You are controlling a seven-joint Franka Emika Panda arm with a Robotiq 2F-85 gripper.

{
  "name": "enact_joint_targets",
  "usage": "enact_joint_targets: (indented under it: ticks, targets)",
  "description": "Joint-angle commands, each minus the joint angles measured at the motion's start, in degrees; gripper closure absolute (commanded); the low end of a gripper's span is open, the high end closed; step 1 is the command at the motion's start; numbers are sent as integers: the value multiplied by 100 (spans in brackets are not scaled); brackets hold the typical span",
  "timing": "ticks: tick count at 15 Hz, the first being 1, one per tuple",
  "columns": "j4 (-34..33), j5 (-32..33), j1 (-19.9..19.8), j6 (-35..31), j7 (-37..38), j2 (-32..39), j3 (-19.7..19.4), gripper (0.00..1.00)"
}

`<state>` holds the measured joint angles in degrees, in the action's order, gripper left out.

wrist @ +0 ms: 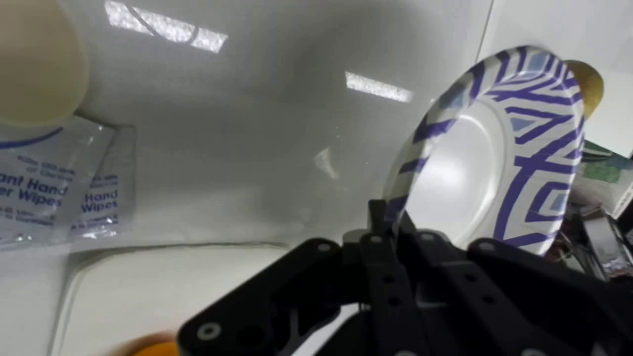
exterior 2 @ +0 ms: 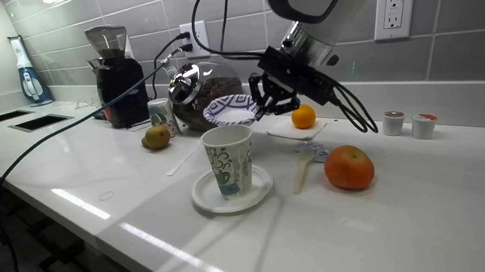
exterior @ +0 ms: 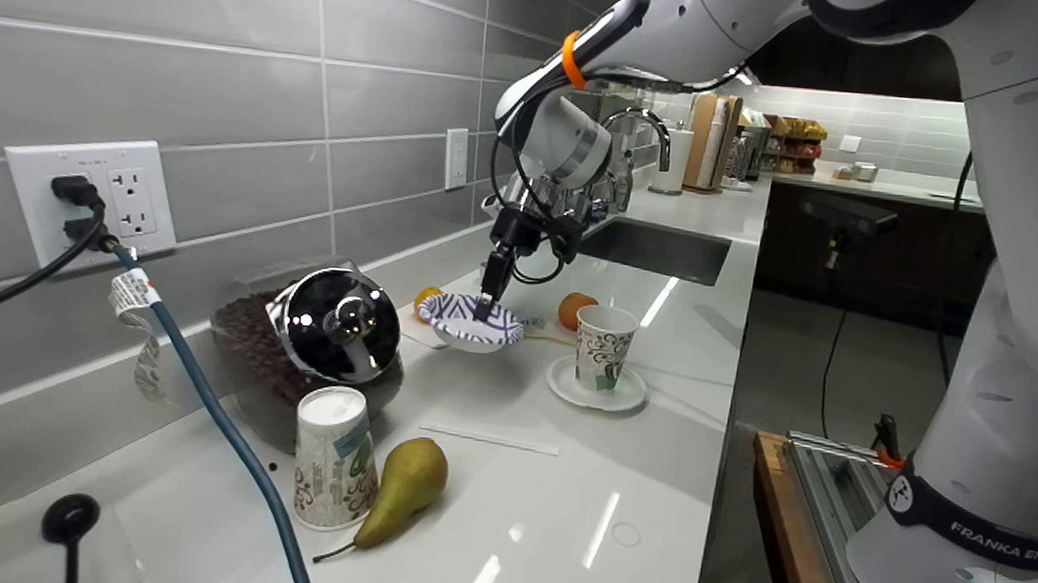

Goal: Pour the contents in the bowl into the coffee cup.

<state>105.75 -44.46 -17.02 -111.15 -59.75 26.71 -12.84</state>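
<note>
The white surface (exterior 2: 420,206) carries, along its wall-side edge, a glass jar (exterior 2: 207,96) of dark beans (exterior: 248,342). Above the surface, the patterned bowl (exterior 2: 231,111) hangs with its rim clamped between the fingers (wrist: 377,217). Nearer the front edge lies a white plate (exterior 2: 205,198), bearing the upright coffee cup (exterior 2: 231,164).

Grey tiled wall (exterior: 394,115) above a glossy white counter (exterior 2: 444,212)

In the claw (wrist: 392,216), the bowl (wrist: 489,153). In an exterior view, before the claw: coffee cup (exterior 2: 229,163) on saucer (exterior 2: 204,196) at left, fruit (exterior 2: 349,167) at right; behind, left, jar (exterior 2: 214,90).
</note>
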Motion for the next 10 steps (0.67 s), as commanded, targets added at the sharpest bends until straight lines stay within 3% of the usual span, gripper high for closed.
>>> enact_joint_targets:
  ticks: [1,6,9,10]
  targets:
    - [-230,522,-11,-209,671,255,124,99]
    - [-109,1115,-42,-494,1133,141,266,97]
    - [-106,1457,-53,-532,1372,133,340,64]
    - [-99,1551,-70,-526,1431,121,373,58]
